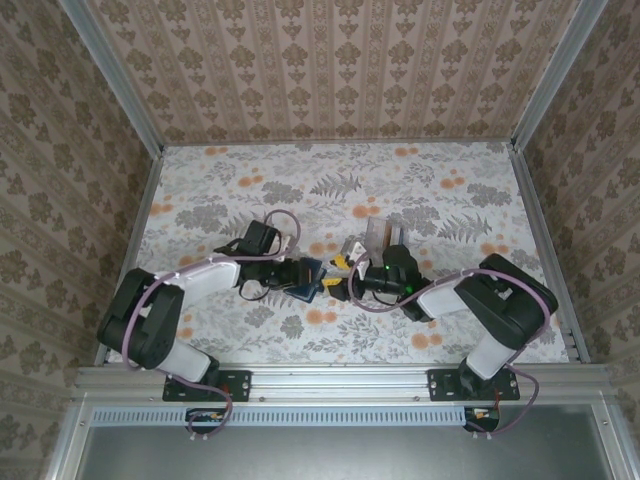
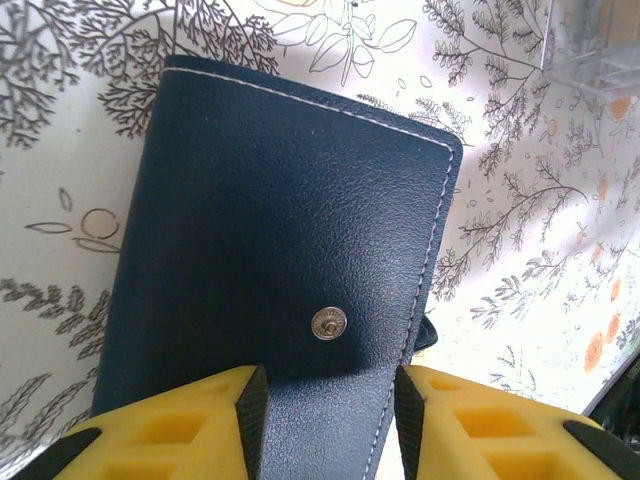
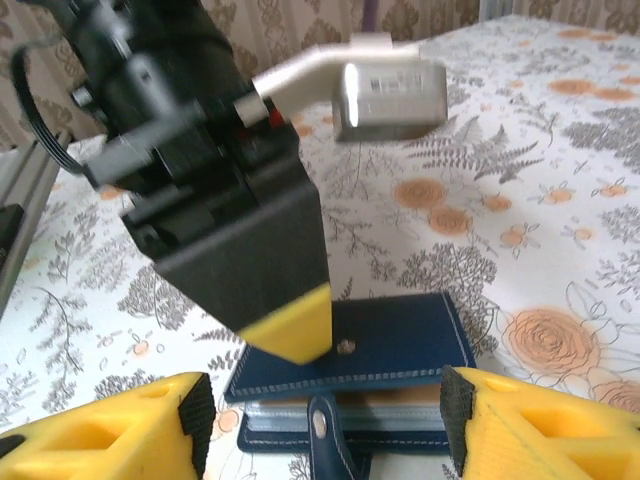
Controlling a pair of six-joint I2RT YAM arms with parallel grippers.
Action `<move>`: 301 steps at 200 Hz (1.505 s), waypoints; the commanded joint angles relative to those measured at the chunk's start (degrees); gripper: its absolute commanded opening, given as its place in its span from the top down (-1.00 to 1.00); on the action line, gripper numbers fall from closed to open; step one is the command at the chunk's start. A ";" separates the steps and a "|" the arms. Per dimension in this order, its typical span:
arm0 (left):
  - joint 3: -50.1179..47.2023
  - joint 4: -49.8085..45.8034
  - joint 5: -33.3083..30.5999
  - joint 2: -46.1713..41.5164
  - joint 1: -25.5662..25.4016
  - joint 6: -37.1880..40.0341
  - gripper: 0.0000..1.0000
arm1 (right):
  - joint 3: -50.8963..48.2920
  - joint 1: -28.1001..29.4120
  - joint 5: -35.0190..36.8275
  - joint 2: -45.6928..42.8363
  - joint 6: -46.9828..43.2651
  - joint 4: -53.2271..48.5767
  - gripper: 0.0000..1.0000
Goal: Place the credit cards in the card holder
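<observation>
Navy card holder (image 2: 290, 200) lies flat on the floral table (image 1: 300, 180), mid-table, near the clear rack (image 1: 383, 238). Metal snap (image 2: 328, 323) has no readable marking. Left gripper (image 2: 330, 425) has its jaws narrowly apart, tips over the cover. Right gripper (image 3: 325, 430) has its jaws wide, straddling the strap and gripping nothing. Label on the left arm's grey block (image 3: 390, 95) is too blurred to read.

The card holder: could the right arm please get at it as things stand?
Probably yes: the open right end effector is just beside the card holder, though the left end effector crowds one end.
</observation>
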 commanded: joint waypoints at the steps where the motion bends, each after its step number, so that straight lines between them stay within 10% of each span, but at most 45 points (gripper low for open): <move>1: 2.27 -0.60 2.79 2.84 0.00 2.54 0.26 | -0.97 -0.68 1.48 -4.80 0.73 -2.19 -0.28; 74: 5.85 -1.64 5.53 6.37 -1.23 3.79 0.29 | -0.14 -1.93 3.18 -6.72 1.24 -13.07 -0.19; 209: 2.89 -1.69 0.33 6.55 0.27 1.01 0.46 | 18.46 2.65 6.33 9.90 -25.52 -40.14 -0.18; 257: 3.35 -1.49 0.32 6.07 0.18 2.43 0.43 | 14.76 1.82 7.14 9.04 -23.60 -32.74 0.49; 301: 8.74 -3.18 -0.44 7.04 -3.11 3.69 0.36 | 9.28 0.10 1.63 8.07 -20.13 -20.63 0.53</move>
